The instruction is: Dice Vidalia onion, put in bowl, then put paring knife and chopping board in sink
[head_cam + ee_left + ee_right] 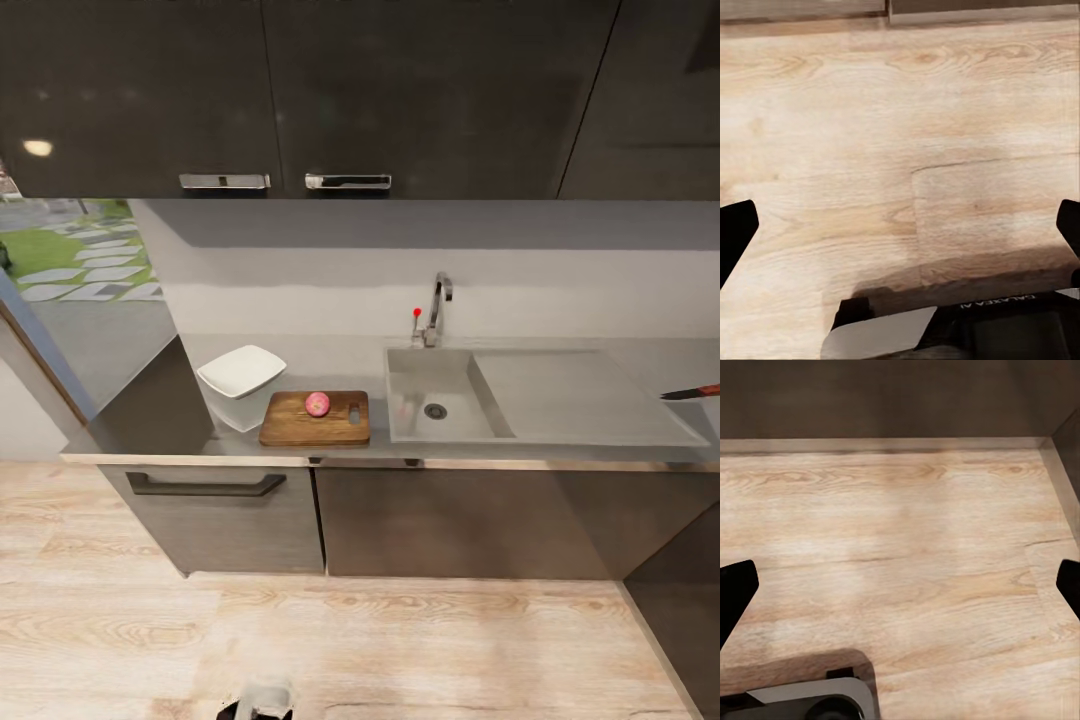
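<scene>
The pinkish-red Vidalia onion [317,403] rests whole on the dark brown chopping board [300,425], which lies on the countertop just left of the sink [470,420]. A white square bowl [241,371] stands left of the board. The paring knife [692,392] lies at the right edge of the head view, beside the drainboard. In the left wrist view my left gripper [900,225] hangs open over the wooden floor, its dark fingertips [735,232] at the frame's sides. My right gripper [900,585] is likewise open above the floor, fingertips [735,589] wide apart.
A chrome tap [438,305] with a red-tipped lever stands behind the basin. Dark wall cabinets [300,90] hang above the counter, with drawer fronts [210,500] below. Light wooden floor [400,640] stretches between me and the counter. A dark cabinet side closes the right.
</scene>
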Tool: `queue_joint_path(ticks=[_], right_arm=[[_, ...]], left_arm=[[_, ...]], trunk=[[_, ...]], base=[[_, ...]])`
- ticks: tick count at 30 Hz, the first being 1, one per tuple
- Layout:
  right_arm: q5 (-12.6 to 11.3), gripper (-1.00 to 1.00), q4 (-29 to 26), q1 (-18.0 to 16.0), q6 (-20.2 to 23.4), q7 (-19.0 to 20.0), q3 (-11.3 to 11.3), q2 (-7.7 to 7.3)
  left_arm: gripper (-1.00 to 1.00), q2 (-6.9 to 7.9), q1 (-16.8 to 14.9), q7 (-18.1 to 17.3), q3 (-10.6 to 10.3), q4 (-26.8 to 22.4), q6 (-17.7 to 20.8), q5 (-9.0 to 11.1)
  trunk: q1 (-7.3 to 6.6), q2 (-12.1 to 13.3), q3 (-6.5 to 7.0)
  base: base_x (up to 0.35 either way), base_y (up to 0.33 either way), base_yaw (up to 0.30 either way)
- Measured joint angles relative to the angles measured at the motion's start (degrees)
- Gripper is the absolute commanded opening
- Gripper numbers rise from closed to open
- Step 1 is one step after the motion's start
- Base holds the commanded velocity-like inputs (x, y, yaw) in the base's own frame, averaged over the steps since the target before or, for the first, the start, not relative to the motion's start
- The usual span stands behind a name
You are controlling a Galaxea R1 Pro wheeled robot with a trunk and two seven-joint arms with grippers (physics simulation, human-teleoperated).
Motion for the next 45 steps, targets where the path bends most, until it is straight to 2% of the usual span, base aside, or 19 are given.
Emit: queue_joint_path(ticks=[3,9,12,16,19,21,24,27,30,45], right_arm=[[-0.49,1.00,-0.02,0.00,0.00,-0.04,-0.07,0.00],[-0.67,1.00,-0.08,0.00,0.01,-0.08,-0.15,-0.01],[-0.69,1.00,-0.04,0.00,0.01,-0.09,-0.16,-0.03],[-0.69,1.00,-0.02,0.00,0.01,-0.09,-0.21,-0.03],[-0.69,1.00,-0.02,0.00,0.01,-0.09,-0.22,-0.06],[-0.69,1.00,-0.02,0.00,0.01,-0.09,-0.23,-0.05],[-0.74,1.00,-0.02,0.01,-0.08,-0.04,-0.21,-0.06],[-0.78,1.00,-0.02,0.01,-0.31,-0.01,-0.18,-0.08],[-0.79,1.00,-0.02,0.00,-0.39,0.00,-0.17,-0.08],[-0.57,1.00,-0.19,0.00,-0.50,0.00,-0.17,-0.28]], left_arm=[[1.00,0.18,4.16,0.15,-0.03,0.04,-1.19,0.00],[1.00,0.47,10.06,0.19,0.03,0.04,-1.85,0.01],[1.00,1.39,13.26,0.16,0.07,0.04,-3.50,0.02],[1.00,3.06,16.62,0.19,0.09,0.06,-9.54,0.18],[1.00,3.72,19.19,0.25,0.08,0.06,-13.76,0.25],[1.00,3.87,19.81,0.26,0.08,0.06,-14.89,0.39],[1.00,4.28,20.53,0.28,0.33,-0.01,-16.16,2.08],[1.00,4.52,20.81,0.28,0.69,-0.12,-16.40,7.23],[1.00,4.55,20.86,0.25,0.74,-0.15,-16.31,9.10],[1.00,3.79,20.94,0.14,0.94,-0.47,-16.24,10.01]], trunk=[[0.00,0.00,-0.01],[0.00,0.00,0.00],[0.00,0.00,0.00],[0.00,-0.01,0.00],[0.00,-0.01,0.00],[0.00,0.00,0.00],[0.01,0.00,0.00],[0.01,0.00,0.00],[0.01,0.00,0.00],[0.01,0.00,0.00]], base=[[0.000,0.000,0.000],[0.000,0.000,0.000],[0.000,0.000,0.000],[0.000,0.000,0.000],[0.000,0.000,0.000],[0.000,0.000,0.000],[0.000,0.000,0.000],[0.000,0.000,0.000],[0.000,0.000,0.000],[0.000,0.000,0.000]])
